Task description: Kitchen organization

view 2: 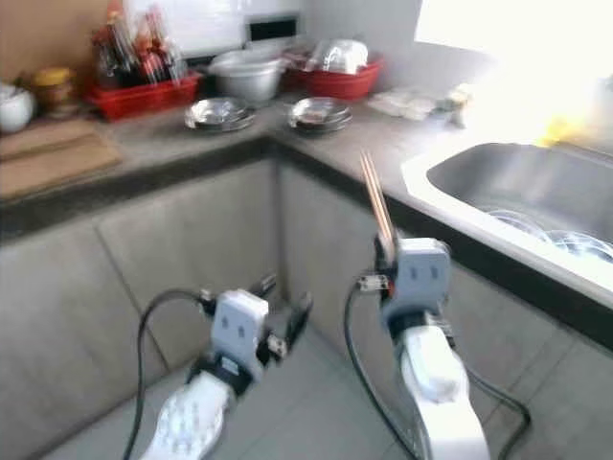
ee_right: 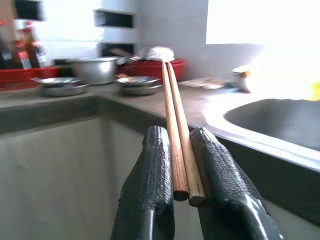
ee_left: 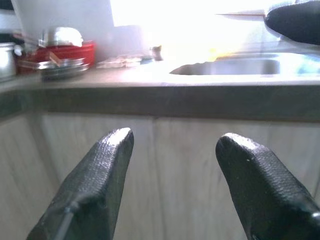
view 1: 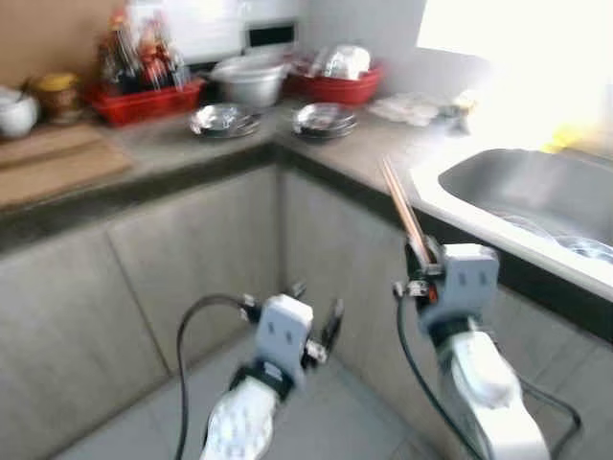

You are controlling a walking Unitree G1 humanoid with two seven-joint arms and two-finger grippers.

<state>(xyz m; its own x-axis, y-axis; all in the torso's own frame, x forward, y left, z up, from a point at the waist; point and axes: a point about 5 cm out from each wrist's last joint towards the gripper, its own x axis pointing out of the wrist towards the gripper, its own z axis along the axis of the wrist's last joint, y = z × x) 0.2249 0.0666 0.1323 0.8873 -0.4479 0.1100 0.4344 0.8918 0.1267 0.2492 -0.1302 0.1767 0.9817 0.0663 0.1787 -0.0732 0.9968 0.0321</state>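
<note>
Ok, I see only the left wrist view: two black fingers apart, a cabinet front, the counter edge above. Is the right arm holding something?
Observer: Yes. The right gripper is shut on a pair of wooden chopsticks.
Operator: Which way do they point?
Observer: Upward, toward the counter corner, beside the sink.
Operator: What stands at that corner?
Observer: Two stacks of metal plates, with a red basket behind.

You have two chopsticks [ee_right: 179, 145] pinched side by side in the right gripper [ee_right: 182, 165]. On the counter [view 1: 163, 139] you can count two red baskets [view 1: 144, 101], two stacks of steel plates [view 1: 225, 120], one metal pot [view 1: 252, 81] and one sink [view 1: 536, 187]. At the far left stand one white teapot [view 1: 14, 113] and one yellow-lidded jar [view 1: 57, 94].
</note>
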